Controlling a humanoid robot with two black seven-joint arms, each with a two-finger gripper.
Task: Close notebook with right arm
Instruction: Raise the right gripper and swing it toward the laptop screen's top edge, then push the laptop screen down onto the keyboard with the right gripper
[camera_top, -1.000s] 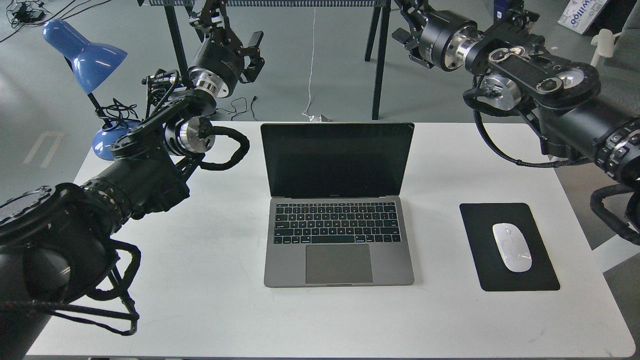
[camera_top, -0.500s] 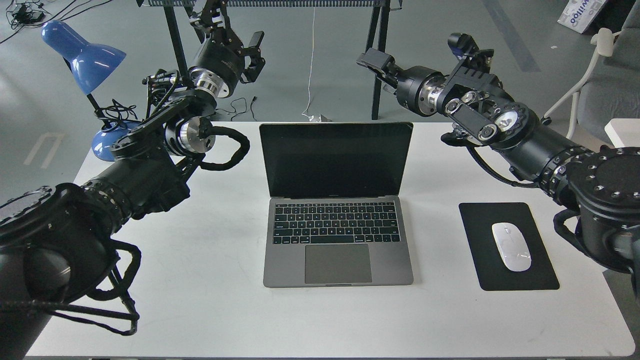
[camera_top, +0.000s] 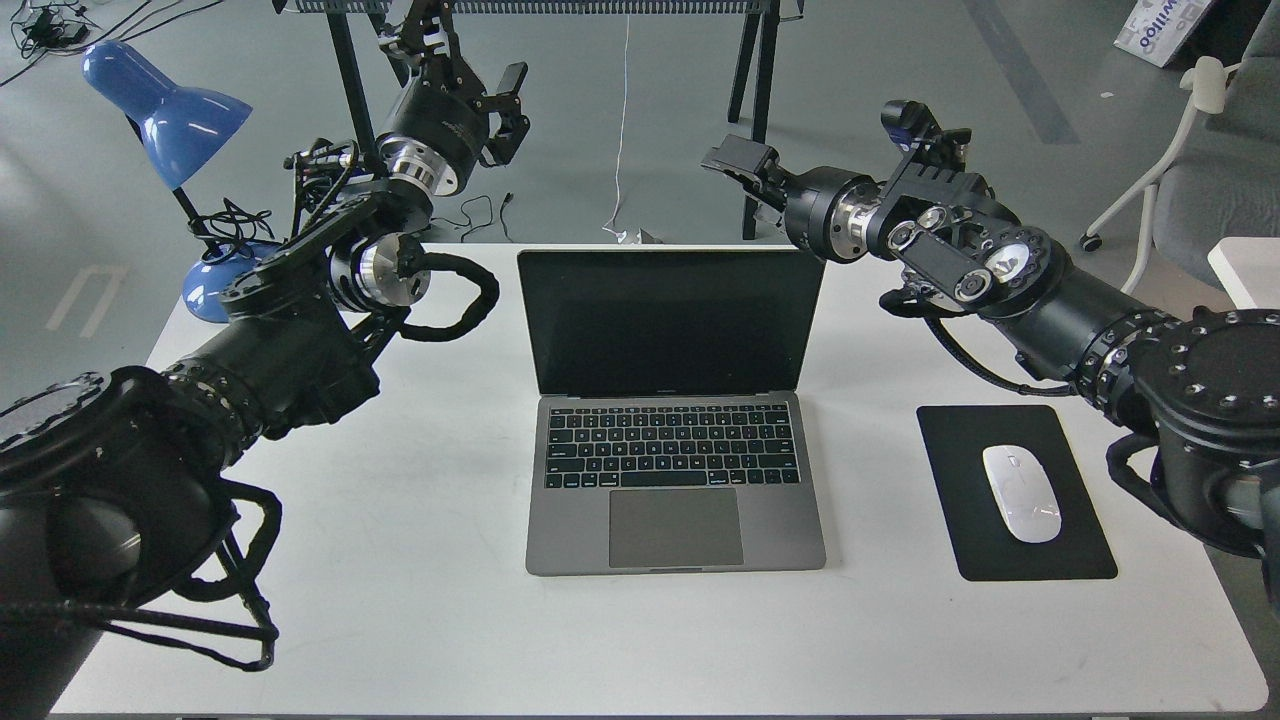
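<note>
The notebook (camera_top: 675, 440) is a space-grey laptop standing open in the middle of the white table (camera_top: 420, 560), with its dark screen (camera_top: 670, 320) upright and its keys and trackpad facing me. My right arm (camera_top: 1000, 270) reaches in from the right, with a blue part near its wrist. Its gripper (camera_top: 738, 175) hangs just above and behind the screen's top right edge, apart from it. Its fingers overlap from this side, so I cannot tell how they stand. My left gripper (camera_top: 508, 105) is raised at the back left, open and empty, far from the notebook.
A black mouse pad (camera_top: 1015, 490) with a white mouse (camera_top: 1021, 493) lies right of the notebook. A blue desk lamp (camera_top: 165, 110) stands at the table's back left corner. Black table legs (camera_top: 755, 120) and a white cable (camera_top: 622, 130) stand behind the table.
My right arm has swung down and to the left from the upper right. Its gripper has come from higher up to just above the screen's top right edge. The left arm has not moved.
</note>
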